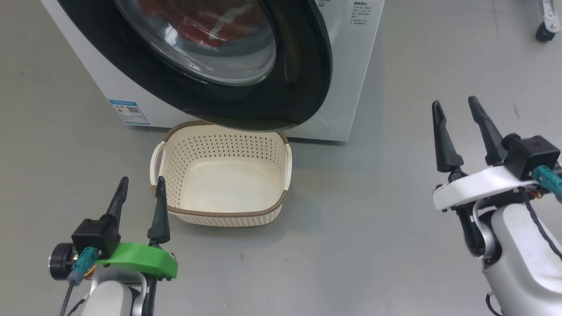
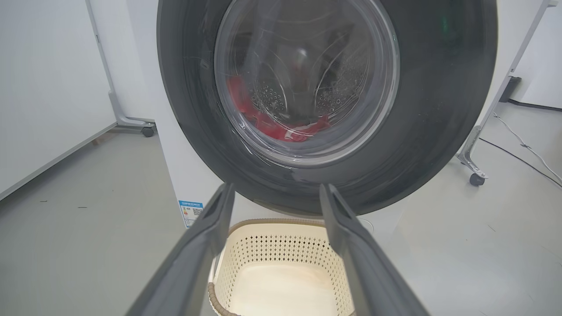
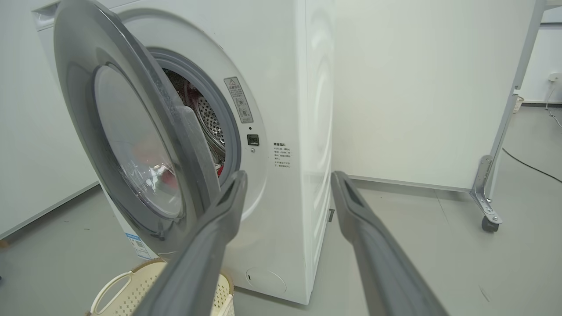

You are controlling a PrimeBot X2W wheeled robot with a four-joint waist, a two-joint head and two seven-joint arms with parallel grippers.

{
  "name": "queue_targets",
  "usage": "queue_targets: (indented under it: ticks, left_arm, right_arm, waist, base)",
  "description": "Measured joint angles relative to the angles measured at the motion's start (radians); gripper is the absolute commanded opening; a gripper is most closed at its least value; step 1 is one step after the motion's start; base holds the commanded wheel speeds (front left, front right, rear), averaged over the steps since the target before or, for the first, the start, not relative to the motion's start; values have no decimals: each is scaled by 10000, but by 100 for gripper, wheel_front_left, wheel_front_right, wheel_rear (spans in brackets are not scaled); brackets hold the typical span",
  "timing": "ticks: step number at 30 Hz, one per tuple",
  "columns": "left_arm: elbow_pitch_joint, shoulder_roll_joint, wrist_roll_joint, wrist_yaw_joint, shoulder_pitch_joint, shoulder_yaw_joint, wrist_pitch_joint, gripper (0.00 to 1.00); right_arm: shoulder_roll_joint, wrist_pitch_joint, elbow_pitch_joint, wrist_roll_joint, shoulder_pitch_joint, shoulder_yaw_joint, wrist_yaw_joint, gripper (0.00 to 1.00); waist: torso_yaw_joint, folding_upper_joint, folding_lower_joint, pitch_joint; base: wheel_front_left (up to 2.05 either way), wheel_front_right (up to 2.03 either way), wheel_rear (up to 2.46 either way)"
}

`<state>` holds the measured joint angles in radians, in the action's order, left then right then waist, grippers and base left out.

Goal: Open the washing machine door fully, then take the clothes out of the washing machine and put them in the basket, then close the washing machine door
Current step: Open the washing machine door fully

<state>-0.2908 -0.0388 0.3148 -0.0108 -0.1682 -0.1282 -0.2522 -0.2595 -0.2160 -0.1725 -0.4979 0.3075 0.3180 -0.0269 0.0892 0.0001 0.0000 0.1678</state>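
While one door [image 1: 307, 66] hung ajar above one basket [image 1: 224, 213], the left pincer [image 1: 142, 180] and right pincer [image 1: 453, 102] stood spread, empty.

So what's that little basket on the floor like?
The cream plastic basket with the brown woven-look rim is a rounded rectangle, its sides full of small holes, with a loop handle at each end. It is empty and stands upright on the grey floor, before the white washing machine, its far edge under the black-rimmed round door.

head: steeply down | left wrist: low, facing washing machine door [image 2: 430, 109] squarely | right wrist: edge-on (all share basket [image 1: 224, 219])
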Motion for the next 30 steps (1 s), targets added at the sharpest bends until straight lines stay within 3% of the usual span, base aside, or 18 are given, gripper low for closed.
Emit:
queue_targets:
  ticks: [5,6,7,8,16,22,25,30]
  left_arm:
    - [84,13,6,77,-362,-123,0,100]
    - [88,13,8,81,-422,-188,0,100]
    - [88,13,8,86,-475,-272,0,100]
    - [90,19,10,107,-527,-349,0,100]
    - [136,54,203,165,-1136,-608,0,100]
    - [123,63,366,176,-1420,-767,0,100]
    - [117,71,449,176,-1552,-821,0,100]
    - [73,88,552,176,-1639,-976,0,100]
  right_arm:
    - [-380,387,280,230,903,25,-144,100]
    - [-466,481,337,286,1119,40,-161,80]
    - [-546,593,376,332,1329,52,-174,12]
    - [-598,688,410,339,1534,54,-247,0]
    - [-236,1643,533,-953,2895,-403,-462,0]
    - [357,2715,313,-2911,3817,-1149,-510,0]
    - [548,3331,127,-3714,4316,-1448,-483,0]
    - [890,4406,-249,-4897,5145,-1795,-132,0]
  waist:
    - [149,0,0,505]
    - [186,0,0,616]
    - [223,0,0,724]
    - [262,0,0,835]
    - [665,0,0,1720]
    - [1037,0,0,2252]
    - [1220,0,1,2470]
    - [1467,0,0,2793]
  base:
    - [0,0,0]
    - [0,0,0]
    - [0,0,0]
    - [0,0,0]
    - [0,0,0]
    - [0,0,0]
    - [0,0,0]
    - [0,0,0]
